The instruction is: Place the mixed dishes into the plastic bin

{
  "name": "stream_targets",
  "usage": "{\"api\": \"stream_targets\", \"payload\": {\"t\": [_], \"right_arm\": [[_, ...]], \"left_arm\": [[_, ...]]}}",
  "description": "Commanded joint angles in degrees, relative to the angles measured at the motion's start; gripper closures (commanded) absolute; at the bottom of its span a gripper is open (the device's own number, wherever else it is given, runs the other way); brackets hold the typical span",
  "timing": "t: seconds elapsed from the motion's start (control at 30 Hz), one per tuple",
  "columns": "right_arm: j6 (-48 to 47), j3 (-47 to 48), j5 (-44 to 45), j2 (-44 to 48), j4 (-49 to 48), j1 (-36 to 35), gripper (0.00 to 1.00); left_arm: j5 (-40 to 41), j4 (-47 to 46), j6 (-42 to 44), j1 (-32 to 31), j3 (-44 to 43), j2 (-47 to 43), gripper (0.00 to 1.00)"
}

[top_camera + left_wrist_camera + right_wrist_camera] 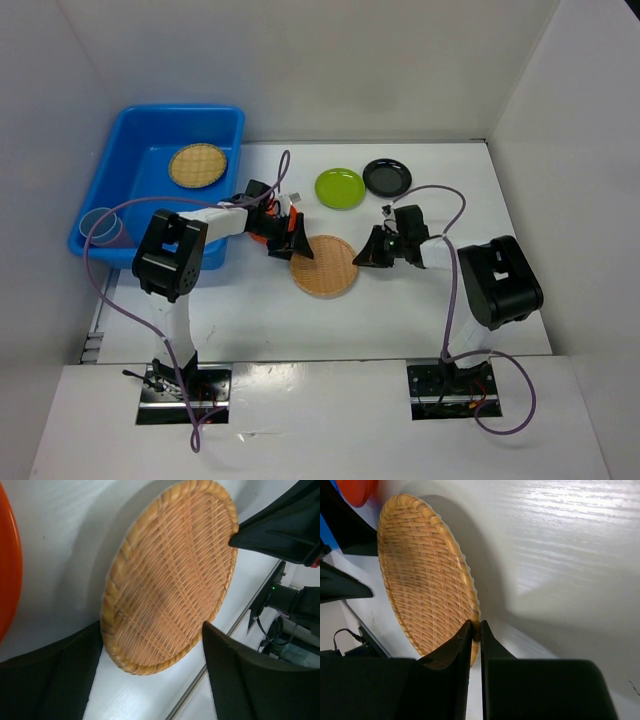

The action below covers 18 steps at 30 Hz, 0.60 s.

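Observation:
A tan woven plate (325,266) sits at the table's middle, tilted, its right rim pinched by my right gripper (372,255). In the right wrist view the fingers (465,645) are shut on that rim (476,625). My left gripper (292,243) stands open at the plate's left edge. In the left wrist view the plate (170,575) has its near rim between the two spread fingers (250,680). An orange plate (262,232) lies under the left arm. The blue plastic bin (135,130) at the back left holds another woven plate (197,165) and a pale blue cup (100,224).
A lime-green plate (340,187) and a black plate (387,177) lie side by side behind the woven plate, just behind the right arm. White walls close in the table on the left, back and right.

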<state>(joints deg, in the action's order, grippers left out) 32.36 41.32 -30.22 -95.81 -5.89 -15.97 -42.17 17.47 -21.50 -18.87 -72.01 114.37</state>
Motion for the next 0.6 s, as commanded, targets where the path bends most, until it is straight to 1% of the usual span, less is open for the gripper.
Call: {"api": "stream_targets", "payload": {"t": [0.0,0.07,0.1,0.13,0.23,0.27,0.33,0.37,0.4,0.43,0.5,0.57], "right_arm": [[-1.08,2.89,0.6,-1.04,-3.87,-1.0,0.93],[-0.46,3.5,0.6,-1.05,-4.39,-1.52,0.93],[-0.45,3.5,0.6,-1.65,-4.39,-2.05,0.93],[-0.45,3.5,0.6,-1.66,-4.39,-2.05,0.93],[0.16,3.5,0.6,-2.28,-5.62,-2.58,0.93],[0.16,4.03,0.6,-2.28,-5.62,-2.58,0.93],[0.16,4.64,0.6,-2.8,-5.62,-3.19,0.93],[0.68,4.65,0.6,-2.8,-5.62,-3.8,0.93],[0.69,4.65,0.6,-3.33,-5.62,-3.81,0.93],[0.69,5.17,0.6,-3.33,-5.62,-3.81,0.93],[0.69,5.17,0.6,-3.33,-5.62,-3.81,0.93],[0.69,5.88,1.65,-2.81,-4.4,-3.81,0.92]], "left_arm": [[0.52,-0.77,-0.04,-1.08,3.27,-1.95,0.22],[0.51,-0.78,-0.04,-1.08,3.8,-1.95,0.28],[0.51,-0.25,-0.04,-1.08,3.8,-1.95,0.33],[0.51,0.53,-0.04,-1.08,3.28,-1.95,0.43],[0.51,1.07,0.58,-1.6,3.28,-2.48,0.6],[0.51,1.07,0.58,-1.61,2.76,-2.48,0.72],[0.51,1.59,0.58,-2.13,2.05,-2.48,0.83],[0.51,1.6,0.58,-2.13,2.05,-1.96,0.93],[0.51,1.6,0.58,-2.65,1.52,-1.95,0.98],[0.51,1.6,0.58,-2.66,1.52,-1.95,1.0],[1.48,1.6,-0.12,-3.19,0.82,-3.71,1.0],[4.37,2.65,-0.82,-3.19,-0.41,-6.94,1.0]]}}
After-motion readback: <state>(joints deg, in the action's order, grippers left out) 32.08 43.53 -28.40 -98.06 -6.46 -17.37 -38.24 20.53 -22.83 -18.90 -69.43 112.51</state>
